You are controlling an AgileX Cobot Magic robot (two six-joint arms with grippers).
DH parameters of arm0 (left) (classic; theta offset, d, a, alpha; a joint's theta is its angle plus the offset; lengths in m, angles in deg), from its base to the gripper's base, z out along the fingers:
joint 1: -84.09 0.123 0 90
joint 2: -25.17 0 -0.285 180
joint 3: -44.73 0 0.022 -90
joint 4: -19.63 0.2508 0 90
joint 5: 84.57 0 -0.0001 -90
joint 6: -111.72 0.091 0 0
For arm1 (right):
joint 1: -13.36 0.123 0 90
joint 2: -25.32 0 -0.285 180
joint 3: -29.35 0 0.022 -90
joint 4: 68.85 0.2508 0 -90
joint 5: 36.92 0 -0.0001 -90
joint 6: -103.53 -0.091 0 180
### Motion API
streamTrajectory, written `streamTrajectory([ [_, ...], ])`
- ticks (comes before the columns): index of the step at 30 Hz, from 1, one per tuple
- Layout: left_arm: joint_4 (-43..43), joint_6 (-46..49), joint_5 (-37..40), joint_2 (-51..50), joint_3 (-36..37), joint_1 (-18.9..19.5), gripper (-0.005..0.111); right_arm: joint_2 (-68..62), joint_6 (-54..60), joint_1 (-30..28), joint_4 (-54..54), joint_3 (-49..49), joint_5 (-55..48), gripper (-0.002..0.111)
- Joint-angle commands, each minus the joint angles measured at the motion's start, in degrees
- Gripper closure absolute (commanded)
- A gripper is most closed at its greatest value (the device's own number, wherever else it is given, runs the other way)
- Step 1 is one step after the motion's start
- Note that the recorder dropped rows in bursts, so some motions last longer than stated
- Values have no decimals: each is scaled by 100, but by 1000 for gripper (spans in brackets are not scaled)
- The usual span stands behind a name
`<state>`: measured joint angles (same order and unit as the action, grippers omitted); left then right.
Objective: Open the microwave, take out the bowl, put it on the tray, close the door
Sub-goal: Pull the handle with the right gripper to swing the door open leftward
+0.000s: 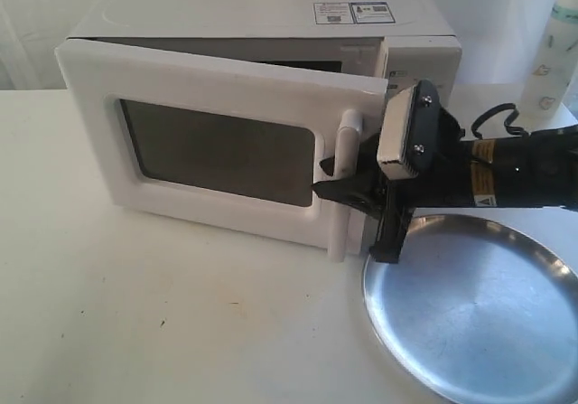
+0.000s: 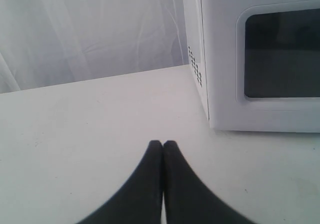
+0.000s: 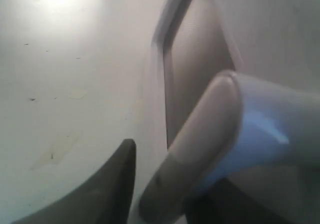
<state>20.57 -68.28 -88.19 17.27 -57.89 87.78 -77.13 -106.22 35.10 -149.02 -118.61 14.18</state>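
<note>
The white microwave [image 1: 271, 15] stands at the back of the table with its door [image 1: 217, 151] swung partly open. My right gripper [image 1: 348, 207] reaches in from the right and is open, straddling the door's vertical white handle [image 1: 344, 187]. In the right wrist view the handle [image 3: 210, 129] lies between the gripper's [image 3: 170, 179] fingers, with a gap beside the left finger [image 3: 120, 179]. The silver tray [image 1: 470, 314] lies on the table under the right arm. The bowl is hidden. My left gripper [image 2: 163, 144] is shut and empty, low over the table beside the microwave [image 2: 250, 58].
A pale bottle [image 1: 555, 42] stands at the back right corner. White curtain hangs behind the table [image 1: 163, 314]. The door sweeps out over the table's middle, close to the tray's rim.
</note>
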Motion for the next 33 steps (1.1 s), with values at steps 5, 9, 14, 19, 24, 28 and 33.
streamTrajectory([
  [5, -43, 0, -31, 12, -16, -43, 107, 267, -1079, 107, -990, -74, -1144, 71],
  [9, -43, 0, -31, 12, -16, -43, 107, 589, -2027, 107, -1953, -74, -1474, 71],
  [14, -43, 0, -31, 12, -16, -43, 107, 1073, -2921, 107, -1978, 142, -1661, 71],
  [19, -43, 0, -31, 12, -16, -43, 107, 1542, -3459, 107, -1978, 393, -1237, 71],
  [24, -43, 0, -31, 12, -16, -43, 107, 1960, -3423, 107, -1978, 456, 333, 76],
  [28, -43, 0, -31, 12, -16, -43, 107, 2499, -2174, 107, -1978, 456, 996, 93],
  [33, -43, 0, -31, 12, -16, -43, 107, 3264, -1732, 107, -435, 456, -1816, 108],
])
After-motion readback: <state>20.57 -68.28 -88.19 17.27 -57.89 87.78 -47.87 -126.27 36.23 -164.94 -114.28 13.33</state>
